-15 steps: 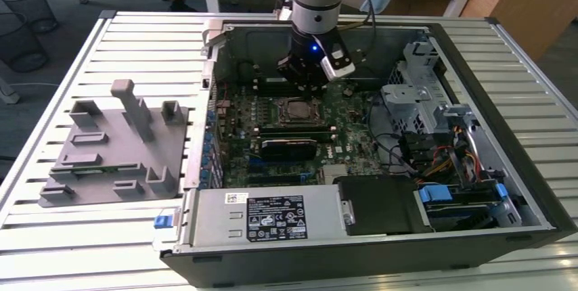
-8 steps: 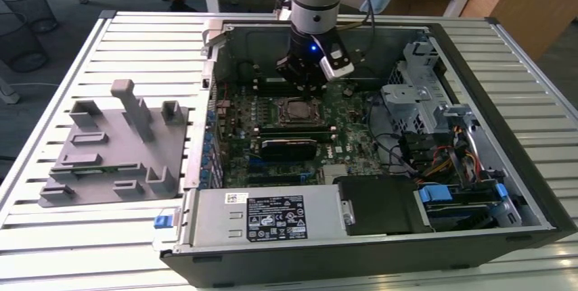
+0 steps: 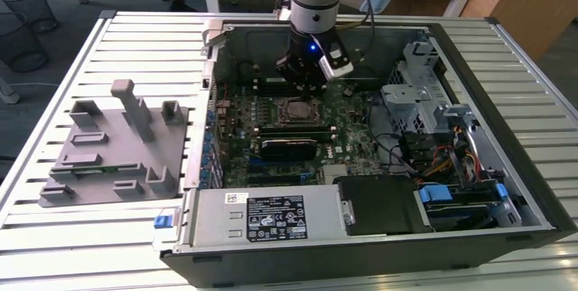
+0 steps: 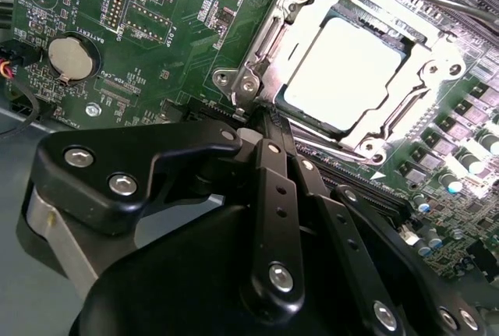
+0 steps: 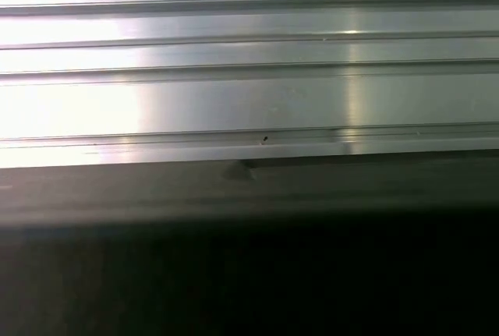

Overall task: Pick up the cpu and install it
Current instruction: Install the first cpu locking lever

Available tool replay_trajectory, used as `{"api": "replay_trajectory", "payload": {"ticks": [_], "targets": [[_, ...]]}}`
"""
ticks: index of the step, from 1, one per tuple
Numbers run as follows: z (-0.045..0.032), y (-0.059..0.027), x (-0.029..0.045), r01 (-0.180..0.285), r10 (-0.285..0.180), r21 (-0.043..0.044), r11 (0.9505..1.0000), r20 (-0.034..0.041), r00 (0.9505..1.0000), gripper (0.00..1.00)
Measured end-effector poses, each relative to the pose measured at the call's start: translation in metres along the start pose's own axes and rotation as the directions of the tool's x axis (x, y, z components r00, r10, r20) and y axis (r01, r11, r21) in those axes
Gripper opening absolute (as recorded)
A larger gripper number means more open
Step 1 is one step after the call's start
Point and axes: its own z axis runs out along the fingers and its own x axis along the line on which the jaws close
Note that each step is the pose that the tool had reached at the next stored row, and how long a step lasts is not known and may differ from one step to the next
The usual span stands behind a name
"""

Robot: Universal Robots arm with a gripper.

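So right now I've got the gripper (image 3: pixel 304 86) hanging inside the open PC case (image 3: pixel 470 189), just above the motherboard (image 3: pixel 271 162) and a touch behind the socket (image 3: pixel 298 109) as the exterior view shows it. In the second wrist view the cpu (image 4: pixel 343 75) is already sitting flat in the socket frame (image 4: pixel 425 67), silvery top plate facing up, and it looks squared up in there as far as I can judge. The fingers (image 4: pixel 269 129) in that view are pinched together to a narrow point with nothing between them, tip right by the corner of the socket near the lever. The grey fixture (image 3: pixel 113 152) sits well apart on the slatted table (image 3: pixel 81 237), on the exterior view's left. Handling-wise I'd treat that chip as light, rigid and slick on top, with a fragile underside, so I'd only ever take it by two opposite edges of the rim, never pressing on the plate.
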Motion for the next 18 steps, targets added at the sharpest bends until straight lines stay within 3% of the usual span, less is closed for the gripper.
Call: {"api": "replay_trajectory", "payload": {"ticks": [13, 18], "targets": [[-0.0038, -0.0001, -0.0001, 0.000, 0.000, 0.0004, 1.0000, 0.0001, 1.0000, 0.11], [-0.0031, -0.0002, -0.0001, 0.000, 0.000, 0.0097, 1.0000, 0.0006, 1.0000, 0.11]]}}
